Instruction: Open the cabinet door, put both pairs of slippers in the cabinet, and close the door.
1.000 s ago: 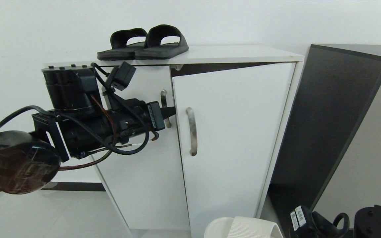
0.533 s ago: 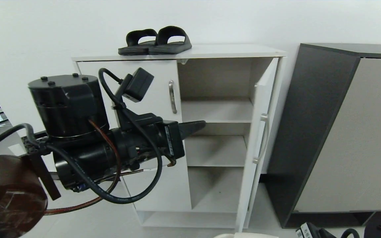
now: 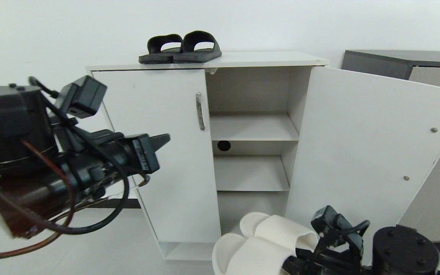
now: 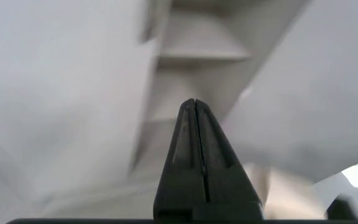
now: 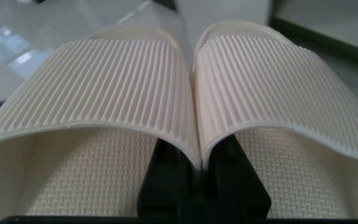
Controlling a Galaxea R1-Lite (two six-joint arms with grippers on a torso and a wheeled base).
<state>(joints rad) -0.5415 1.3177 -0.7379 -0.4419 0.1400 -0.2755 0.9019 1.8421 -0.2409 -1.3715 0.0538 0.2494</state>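
Note:
The white cabinet [image 3: 174, 152] has its right door [image 3: 357, 152] swung wide open, showing bare shelves [image 3: 250, 128]. Its left door with a metal handle [image 3: 200, 110] is closed. A pair of black slippers [image 3: 181, 47] sits on the cabinet top. My left gripper [image 3: 164, 139] hangs shut with nothing in it, in front of the left door; its closed tips [image 4: 194, 104] point toward the shelves. Low in front of the opening, my right gripper [image 3: 287, 261] is shut on a pair of white ribbed slippers [image 3: 258, 240], pinching their two inner strap edges [image 5: 194, 93] together.
A dark grey cabinet [image 3: 395, 59] stands right behind the open door. A round hole [image 3: 224, 145] shows in the back panel under the top shelf. Pale floor lies in front of the cabinet's left side.
The head camera pulled back. The right door swung from nearly closed to fully open. My left gripper drew back to the left, away from the opening. My right gripper kept holding the white slippers.

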